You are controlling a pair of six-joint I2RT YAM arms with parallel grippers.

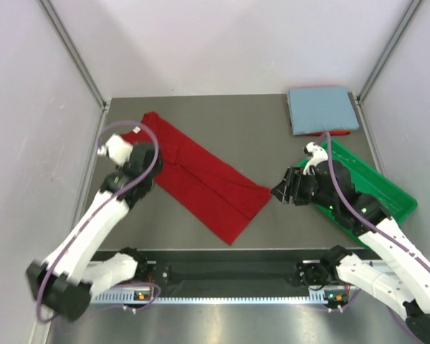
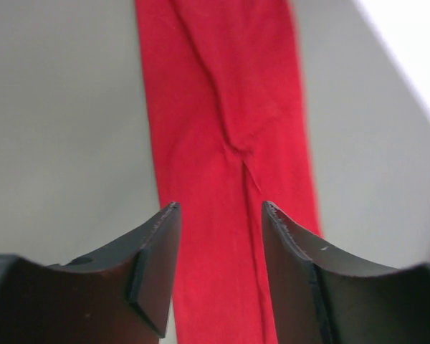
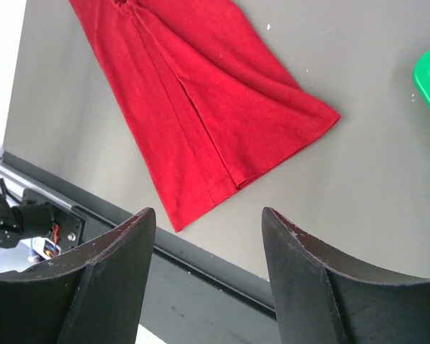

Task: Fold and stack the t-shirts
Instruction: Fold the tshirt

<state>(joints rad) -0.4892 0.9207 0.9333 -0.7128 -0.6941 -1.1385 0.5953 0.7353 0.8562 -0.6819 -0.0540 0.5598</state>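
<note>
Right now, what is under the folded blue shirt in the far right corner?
A thin red edge peeks out along the near side of the blue shirt, probably another folded shirt. Everything else beneath is covered.

Left gripper [image 2: 218,208] jaws apart; right gripper [image 3: 208,211] spread wide, empty.

From above, the right arm [image 1: 376,222] covers much of the green tray [image 1: 395,188], the left hand [image 1: 142,175] hides part of the red t-shirt [image 1: 201,183], and only a red sliver [image 1: 332,133] shows under the light blue t-shirt [image 1: 322,109], too little to identify.
</note>
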